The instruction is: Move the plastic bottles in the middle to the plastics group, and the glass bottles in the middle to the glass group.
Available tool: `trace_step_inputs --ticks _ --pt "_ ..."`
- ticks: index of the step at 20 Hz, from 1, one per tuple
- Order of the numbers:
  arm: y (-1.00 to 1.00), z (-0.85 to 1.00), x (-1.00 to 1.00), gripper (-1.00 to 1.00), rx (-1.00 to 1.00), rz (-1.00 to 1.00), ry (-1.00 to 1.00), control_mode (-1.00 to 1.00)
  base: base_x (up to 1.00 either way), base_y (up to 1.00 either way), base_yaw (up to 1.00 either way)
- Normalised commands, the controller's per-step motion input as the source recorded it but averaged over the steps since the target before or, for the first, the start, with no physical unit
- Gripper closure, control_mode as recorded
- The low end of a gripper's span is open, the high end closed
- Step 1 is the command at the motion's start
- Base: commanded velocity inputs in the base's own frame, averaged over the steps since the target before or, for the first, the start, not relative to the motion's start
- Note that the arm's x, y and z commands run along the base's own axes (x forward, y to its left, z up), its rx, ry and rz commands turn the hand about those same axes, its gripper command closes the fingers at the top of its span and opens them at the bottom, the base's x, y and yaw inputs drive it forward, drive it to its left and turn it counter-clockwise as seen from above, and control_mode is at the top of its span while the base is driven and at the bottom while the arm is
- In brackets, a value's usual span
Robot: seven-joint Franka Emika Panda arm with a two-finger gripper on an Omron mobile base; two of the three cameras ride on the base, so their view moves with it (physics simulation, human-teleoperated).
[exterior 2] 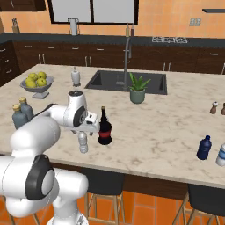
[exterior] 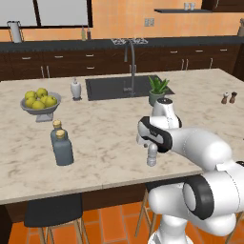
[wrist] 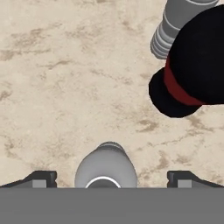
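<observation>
Pointing straight down, the gripper (wrist: 109, 177) is being held wide open above a plastic bottle (exterior 2: 82, 142) standing on the counter (exterior: 114, 143), its fingertips (wrist: 41, 178) on both sides of the cap, grasping nothing. The glass bottle (exterior 2: 104, 127), with a red label band without readable writing, is standing just beside.

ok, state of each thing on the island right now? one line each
gripper: open, fingers either side of the plastic bottle, not closed on it
plastic bottle: upright, capped, under the hand
second plastic bottle: upright, behind the dark one
dark glass bottle: upright, untouched
two cork-topped bottles: upright, stoppered, side by side
blue bottle: upright, capped
soap dispenser: upright
faucet: no water visible
</observation>
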Motion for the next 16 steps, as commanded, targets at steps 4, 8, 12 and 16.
trace_step_inputs --ticks 4,8,12,16 --pt "0.0 -0.04 0.0 -1.0 0.0 0.0 -0.04 -1.0 0.0 0.0 0.0" --pt "0.05 -0.12 -0.12 -1.0 0.0 0.01 0.0 -1.0 0.0 0.0 0.0" --pt "0.0 0.0 0.0 -1.0 0.0 0.0 0.0 -1.0 0.0 0.0 0.0" --pt "0.0 0.0 0.0 1.0 0.0 0.0 0.0 -1.0 0.0 0.0 0.0"
